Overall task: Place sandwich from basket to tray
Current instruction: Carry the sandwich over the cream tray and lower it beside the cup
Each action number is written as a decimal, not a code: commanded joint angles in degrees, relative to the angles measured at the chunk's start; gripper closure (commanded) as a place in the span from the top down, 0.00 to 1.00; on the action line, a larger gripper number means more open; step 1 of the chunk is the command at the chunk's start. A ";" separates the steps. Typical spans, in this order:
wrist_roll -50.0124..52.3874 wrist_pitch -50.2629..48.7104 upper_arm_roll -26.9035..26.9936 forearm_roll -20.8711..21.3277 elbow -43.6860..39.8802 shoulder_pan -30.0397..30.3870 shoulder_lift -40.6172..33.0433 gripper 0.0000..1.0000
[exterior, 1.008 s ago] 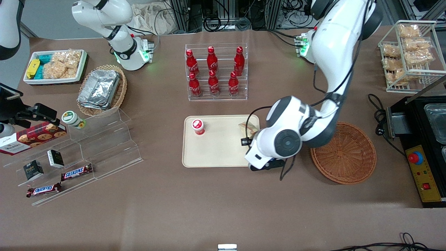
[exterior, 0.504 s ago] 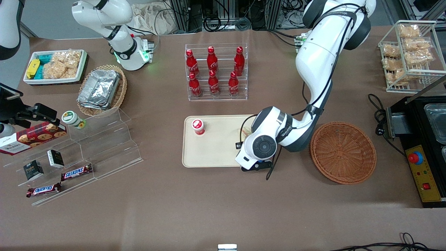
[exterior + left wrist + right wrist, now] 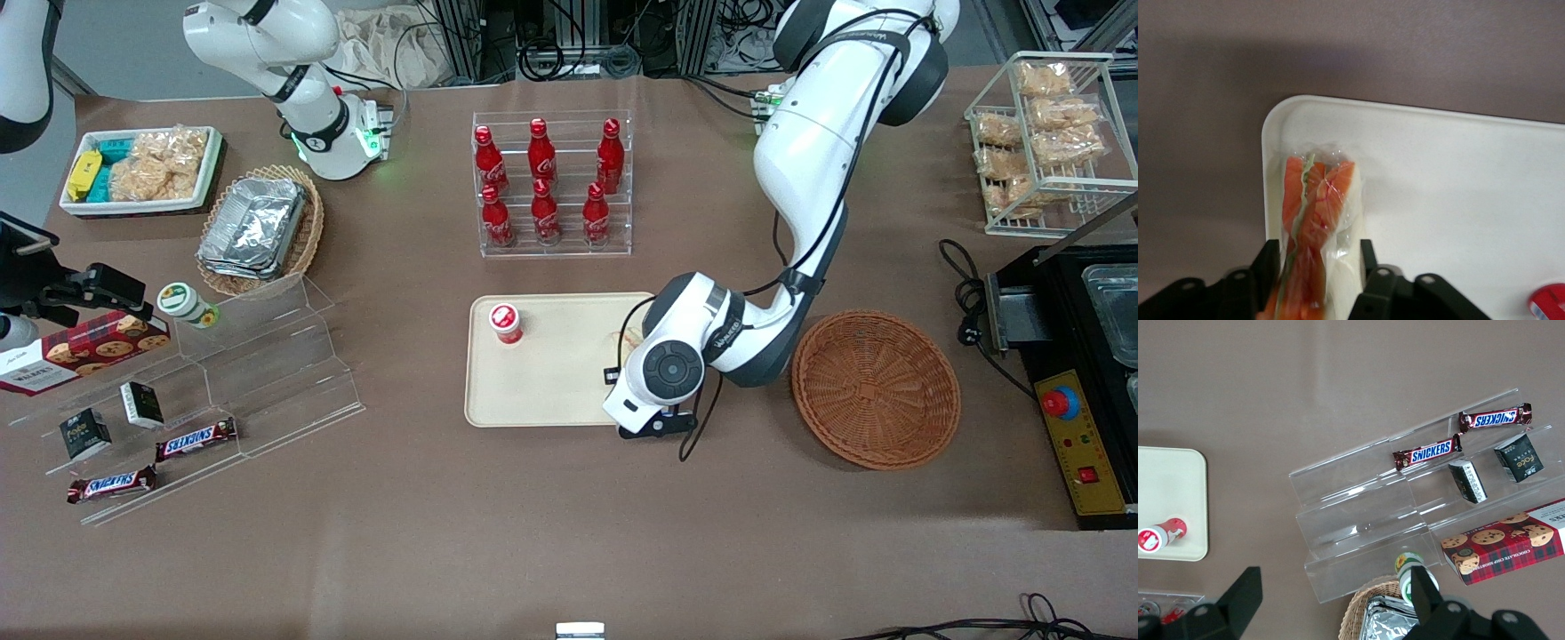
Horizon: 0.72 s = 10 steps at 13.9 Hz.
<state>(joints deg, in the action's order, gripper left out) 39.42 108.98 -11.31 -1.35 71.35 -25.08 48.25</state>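
The sandwich [image 3: 1313, 220], a wrapped wedge with its orange and green filling edge facing the wrist camera, is between the two black fingers [image 3: 1269, 263] of the left gripper [image 3: 1317, 267], and the jaws are opening to release it. It lies in the corner of the tray [image 3: 1458, 200]. In the front view only a sliver of the sandwich [image 3: 629, 338] shows past the wrist, at the tray's [image 3: 551, 382] end nearest the working arm.

The gripper [image 3: 653, 425] itself is mostly hidden under the white wrist housing, above the tray's edge. The basket [image 3: 876, 388], a round reddish-brown wicker bowl, sits on the counter [image 3: 533, 516] beside the tray, toward the working arm's end, and holds nothing visible. A small red-capped cup [image 3: 505, 323] stands on the tray toward the parked arm's end, well apart from the sandwich.

Farther from the front camera than the tray, an acrylic rack holds six red bottles [image 3: 544, 182]. Toward the parked arm's end lie a clear stepped display [image 3: 267, 356] with two Snickers bars [image 3: 196, 438], a box of cookies [image 3: 84, 349], and a paler oval basket with foil containers [image 3: 258, 227].
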 commanded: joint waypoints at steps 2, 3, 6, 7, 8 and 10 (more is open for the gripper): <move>0.13 -6.91 -0.21 -1.45 -2.52 0.29 -5.70 1.00; 0.04 -9.81 -0.21 -1.81 -4.88 0.64 -6.41 1.00; 0.48 -15.02 0.41 -0.85 -7.02 1.17 -12.28 1.00; 0.13 -16.16 0.58 -0.41 -6.67 1.95 -14.57 1.00; 0.04 -17.56 0.76 0.20 -6.58 3.18 -16.15 1.00; -0.48 -20.55 0.67 2.66 -6.58 4.86 -18.80 1.00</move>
<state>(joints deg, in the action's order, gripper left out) 39.44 90.78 -10.47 -0.76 63.54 -21.79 32.34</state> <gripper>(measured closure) 0.000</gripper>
